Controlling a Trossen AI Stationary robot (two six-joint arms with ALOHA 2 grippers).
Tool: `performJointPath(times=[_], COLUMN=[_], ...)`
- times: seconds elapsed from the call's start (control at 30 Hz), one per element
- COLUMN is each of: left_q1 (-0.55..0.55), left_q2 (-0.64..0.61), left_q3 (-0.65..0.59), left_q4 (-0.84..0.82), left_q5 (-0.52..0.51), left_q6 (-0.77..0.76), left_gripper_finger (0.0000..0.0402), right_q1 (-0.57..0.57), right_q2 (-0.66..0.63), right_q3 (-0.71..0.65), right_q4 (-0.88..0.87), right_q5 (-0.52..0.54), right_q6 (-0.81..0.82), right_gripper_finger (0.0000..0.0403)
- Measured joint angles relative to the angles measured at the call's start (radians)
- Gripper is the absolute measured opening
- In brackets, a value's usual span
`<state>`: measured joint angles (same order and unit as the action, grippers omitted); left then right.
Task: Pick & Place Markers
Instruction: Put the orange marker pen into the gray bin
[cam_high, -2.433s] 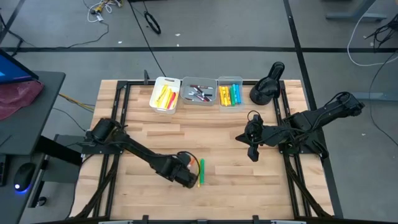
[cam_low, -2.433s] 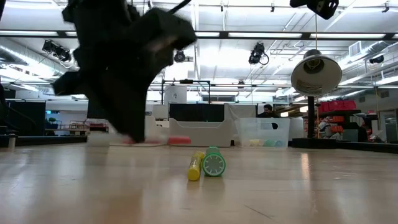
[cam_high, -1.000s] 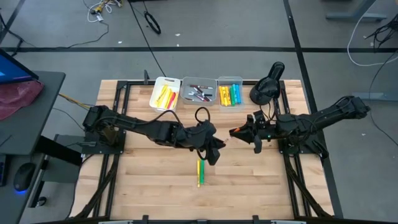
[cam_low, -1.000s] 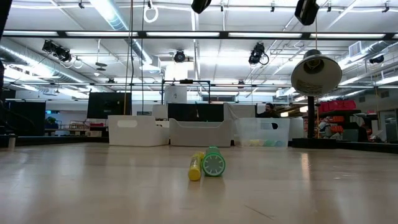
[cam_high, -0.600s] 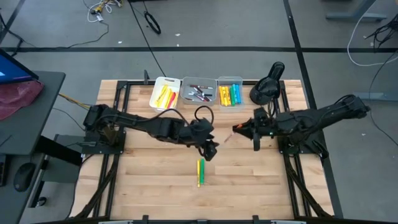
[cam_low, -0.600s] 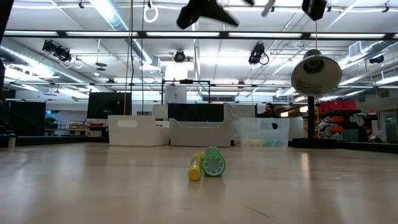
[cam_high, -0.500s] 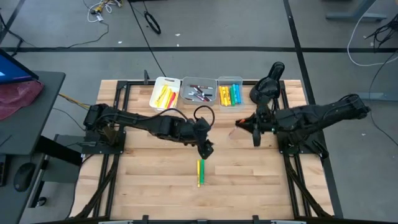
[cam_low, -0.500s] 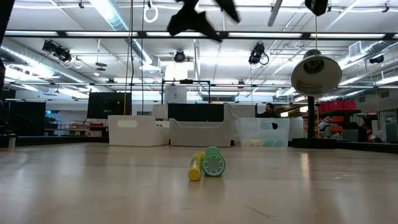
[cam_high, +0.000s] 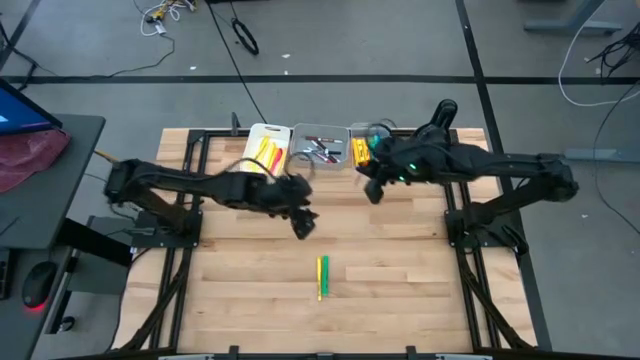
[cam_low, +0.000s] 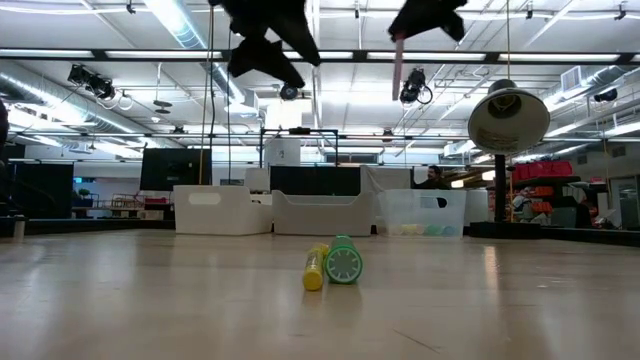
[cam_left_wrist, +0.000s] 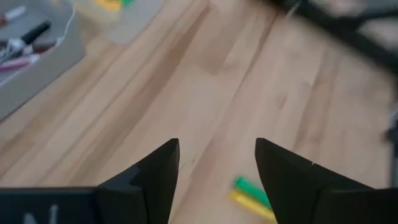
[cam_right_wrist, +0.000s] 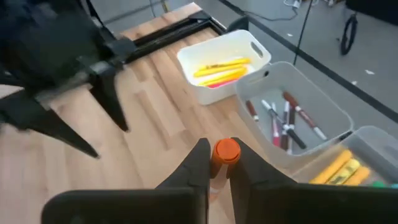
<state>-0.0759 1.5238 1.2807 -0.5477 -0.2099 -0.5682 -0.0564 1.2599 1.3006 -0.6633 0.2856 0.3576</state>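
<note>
A green marker (cam_high: 324, 272) and a yellow marker (cam_high: 319, 284) lie side by side on the wooden table (cam_high: 240, 300), toward the near side; they also show in the low view as the green marker (cam_low: 343, 262) and the yellow marker (cam_low: 314, 270). My left gripper (cam_high: 302, 224) hangs open above the table's middle, left of them and farther back; its fingers (cam_left_wrist: 163, 167) have nothing between them. My right gripper (cam_high: 370, 190) is shut on an orange-capped marker (cam_right_wrist: 227, 150), high up just in front of the bins. My right gripper pinches the marker between its two fingers, just below the orange cap (cam_right_wrist: 227, 149), which stands out past the fingertips. The fingers slant down, coming from the table's right. In the low view the marker (cam_low: 397, 62) hangs down from the gripper, lifted well clear of the table.
Three bins stand in a row at the far edge: a white one with yellow markers (cam_high: 266, 153), a grey one with dark and red pens (cam_high: 320, 148), and a clear one with yellow and green markers (cam_high: 362, 152), partly under my right arm. A black lamp (cam_low: 507, 120) stands far right.
My right gripper has carried the marker up and toward the far edge, over to the bins, turning as it went. My left gripper has drawn back toward the table's left and far side, away from the two markers lying on the table, which have not moved.
</note>
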Motion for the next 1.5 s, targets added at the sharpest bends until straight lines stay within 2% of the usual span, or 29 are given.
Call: performJointPath(times=[0.17, 0.3, 0.47, 0.67, 0.93, 1.37, 1.5], left_q1=[0.053, 0.086, 0.104, 0.103, 0.097, 0.093, 0.097], left_q2=[-0.150, -0.222, -0.278, -0.358, -0.454, -0.468, -0.468], left_q3=[-0.185, -0.246, -0.250, -0.249, -0.249, -0.249, -0.249], left_q4=[0.164, 0.189, 0.169, 0.174, 0.138, 0.077, 0.043], left_q5=[0.044, 0.050, 0.103, 0.170, 0.168, 0.096, 0.072], left_q6=[-0.015, -0.022, 0.007, 0.038, 0.063, 0.030, 0.019], left_gripper_finger=[0.0207, 0.0204, 0.0204, 0.0204, 0.0204, 0.0204, 0.0204], right_q1=[-0.102, -0.163, -0.237, -0.303, -0.356, -0.406, -0.405], right_q2=[0.144, 0.259, 0.396, 0.533, 0.639, 0.744, 0.760], right_q3=[0.112, 0.198, 0.277, 0.308, 0.308, 0.308, 0.308], right_q4=[-0.004, -0.015, -0.020, -0.009, 0.021, 0.083, 0.093], right_q5=[-0.093, -0.095, -0.095, -0.092, -0.024, -0.060, -0.069], right_q6=[-0.060, -0.086, -0.090, -0.112, -0.124, -0.183, -0.190], right_gripper_finger=[0.0023, 0.0023, 0.0023, 0.0023, 0.0034, 0.0037, 0.0049])
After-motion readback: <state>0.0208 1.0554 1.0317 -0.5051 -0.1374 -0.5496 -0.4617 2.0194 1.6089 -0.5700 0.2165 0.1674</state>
